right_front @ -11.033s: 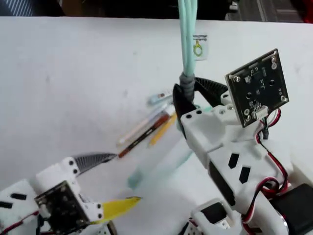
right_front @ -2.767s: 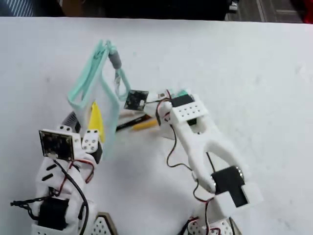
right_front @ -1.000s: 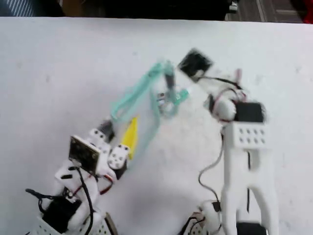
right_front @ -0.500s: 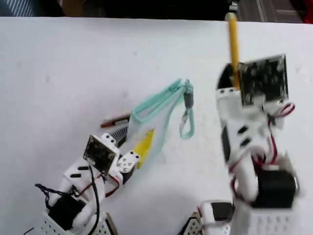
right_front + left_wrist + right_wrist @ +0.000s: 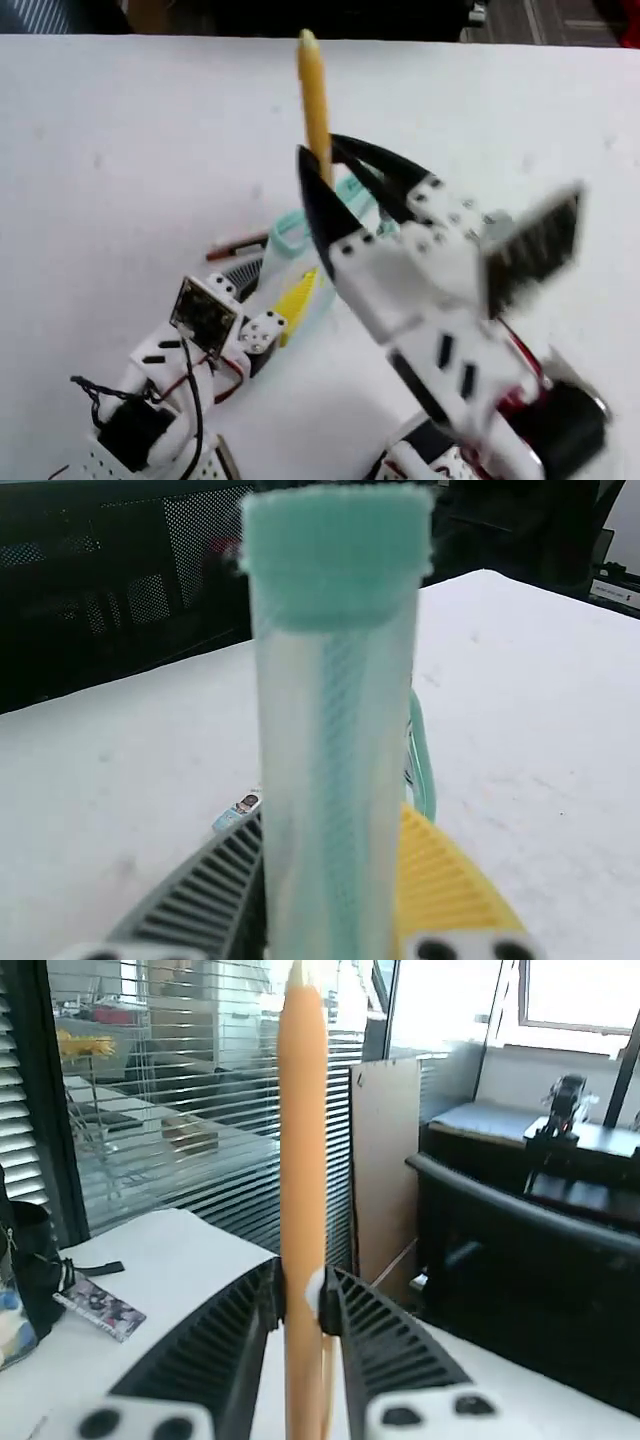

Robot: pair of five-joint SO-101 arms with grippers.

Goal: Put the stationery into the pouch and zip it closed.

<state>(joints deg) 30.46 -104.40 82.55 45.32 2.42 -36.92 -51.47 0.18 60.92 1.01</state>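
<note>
The right gripper [image 5: 303,1285] clamps a smooth, slender yellow pen [image 5: 302,1110] upright. The left gripper [image 5: 330,825] pinches the translucent, teal-edged mesh pouch [image 5: 335,680].

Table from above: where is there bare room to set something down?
Bare table lies left of the pouch and brown pen, and at the far right past the right tool gripping the yellow pen. The middle is crowded.

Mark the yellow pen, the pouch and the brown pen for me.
yellow pen [image 5: 314,100], high view, middle of its barrel.
pouch [image 5: 335,730], left wrist view, clear side below the teal end.
brown pen [image 5: 238,244], high view, middle of its barrel.
</note>
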